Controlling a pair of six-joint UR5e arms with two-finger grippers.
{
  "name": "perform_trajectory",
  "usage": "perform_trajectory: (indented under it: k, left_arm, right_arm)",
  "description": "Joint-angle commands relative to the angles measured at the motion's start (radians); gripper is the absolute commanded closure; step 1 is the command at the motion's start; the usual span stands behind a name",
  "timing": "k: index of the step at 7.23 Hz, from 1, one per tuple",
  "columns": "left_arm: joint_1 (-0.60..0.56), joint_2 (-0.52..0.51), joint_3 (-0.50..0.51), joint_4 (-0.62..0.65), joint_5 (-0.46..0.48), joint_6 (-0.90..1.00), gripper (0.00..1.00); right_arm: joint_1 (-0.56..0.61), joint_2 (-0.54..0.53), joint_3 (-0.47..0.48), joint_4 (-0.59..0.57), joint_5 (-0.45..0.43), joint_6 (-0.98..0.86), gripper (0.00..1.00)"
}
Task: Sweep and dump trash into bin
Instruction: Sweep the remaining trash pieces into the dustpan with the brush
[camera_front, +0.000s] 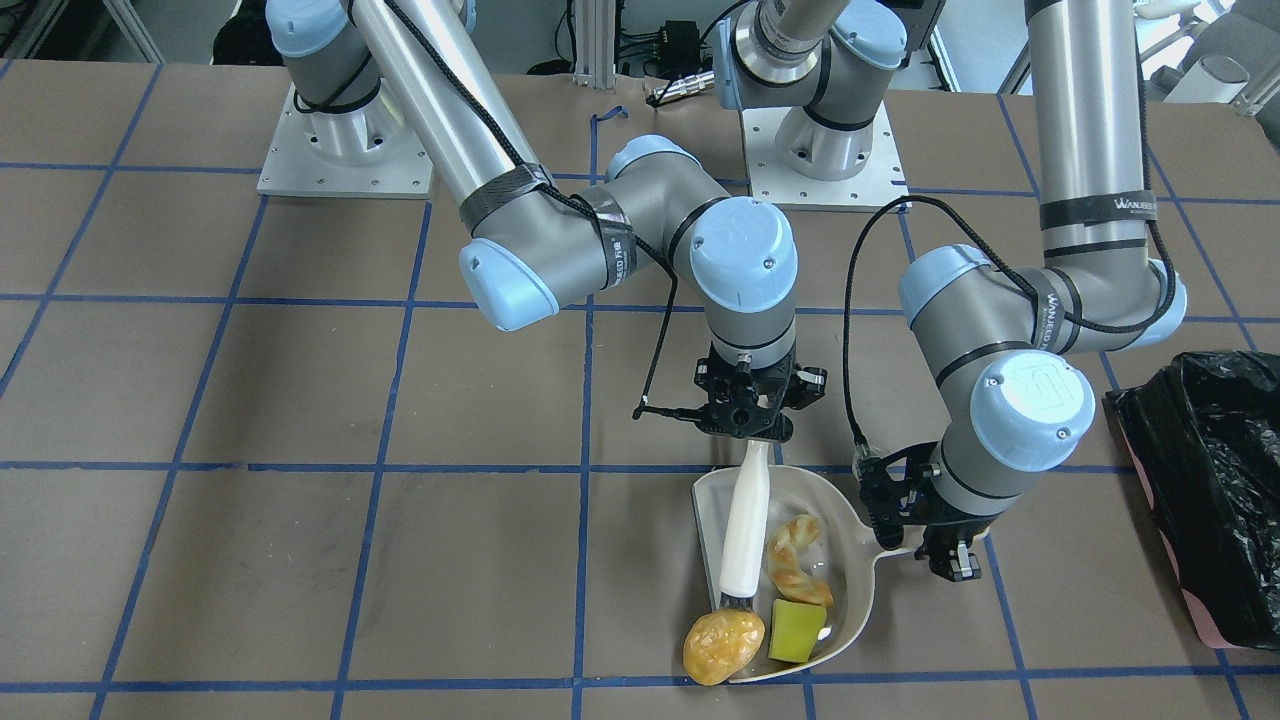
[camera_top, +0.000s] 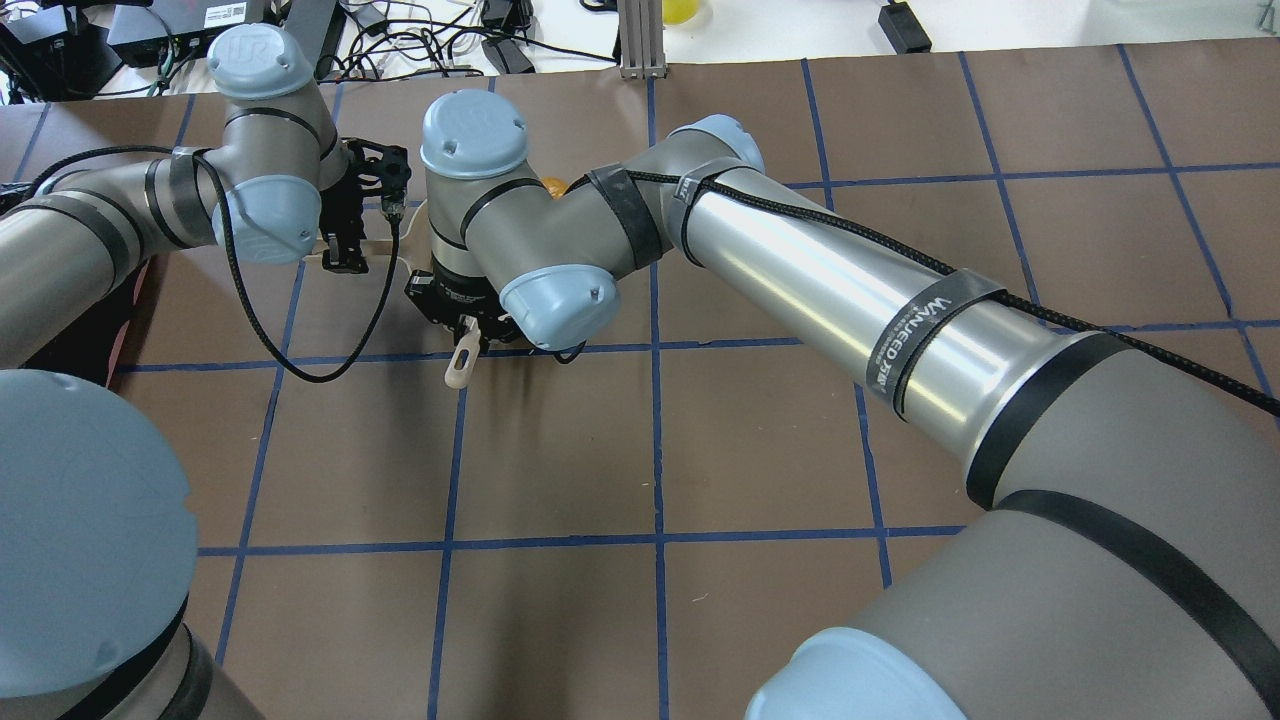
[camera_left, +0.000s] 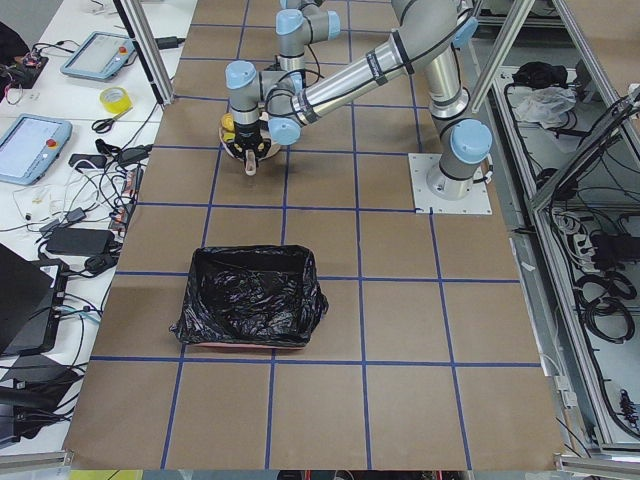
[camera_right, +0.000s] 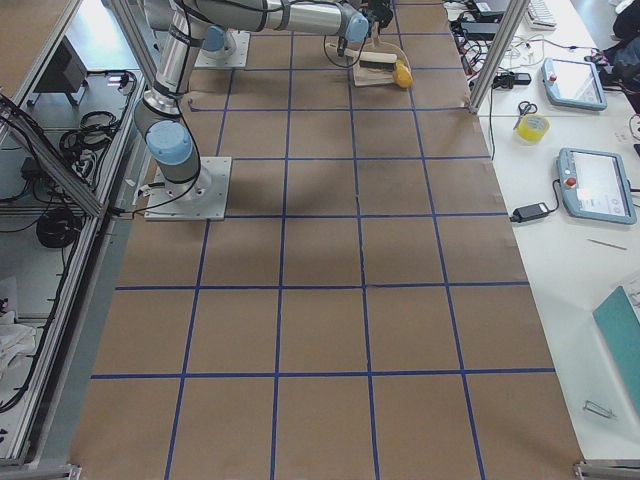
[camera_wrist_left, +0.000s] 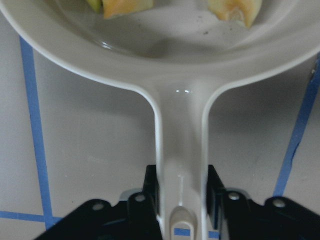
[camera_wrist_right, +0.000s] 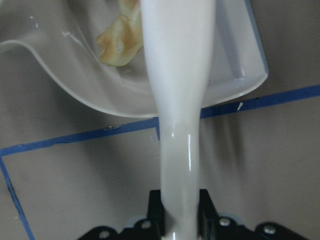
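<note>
I'm pinching the brush (camera_front: 744, 530) in the right gripper (camera_wrist_right: 180, 205), its length pointing away from the robot. The potato (camera_front: 722, 646) is sitting just beyond the bristles on the far lip of the dustpan (camera_front: 848, 545), croissant (camera_front: 795, 560) and sponge (camera_front: 797, 630) inside, left gripper (camera_wrist_left: 182, 192) clamping the dustpan's handle.
</note>
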Motion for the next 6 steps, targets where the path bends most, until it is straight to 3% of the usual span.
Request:
perform_trajectory:
  k: [1, 3, 6]
  left_arm:
    - [0.0, -0.001, 0.0, 0.0, 0.002, -0.001, 0.95]
    - [0.0, -0.003, 0.0, 0.0, 0.003, -0.002, 0.95]
    - [0.0, -0.003, 0.0, 0.0, 0.003, -0.002, 0.95]
  right_arm:
    - [-0.038, -0.056, 0.0, 0.106, -0.061, -0.003, 1.0]
    - [-0.099, -0.097, 0.003, 0.173, -0.062, -0.074, 1.0]
    - [-0.144, -0.052, 0.008, 0.162, -0.14, -0.284, 1.0]
